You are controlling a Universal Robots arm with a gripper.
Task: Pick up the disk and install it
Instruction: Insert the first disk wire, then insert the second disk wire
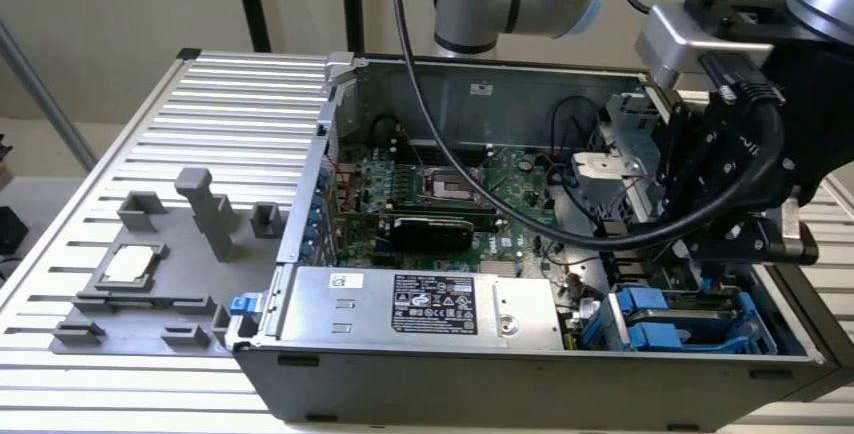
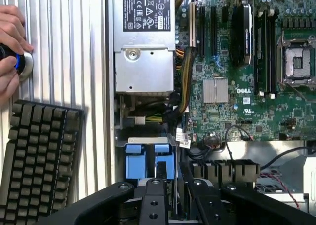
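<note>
Open computer case [image 1: 534,254] on the counter [image 1: 214,154]; disk [image 1: 674,319] in its blue carrier sits in the bay at the case's exterior-view right corner. Claw [image 2: 163,195] hovers above it, part open. Judged install stage; any seating push needs straight alignment.

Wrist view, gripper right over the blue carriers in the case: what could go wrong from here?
The gripper hangs close over the blue disk carriers; slight misalignment could jam against the bay's metal edge. The wire bundle runs beside that bay and might snag. A person's hand rests on the table beside the case, perhaps within the arm's reach.
</note>
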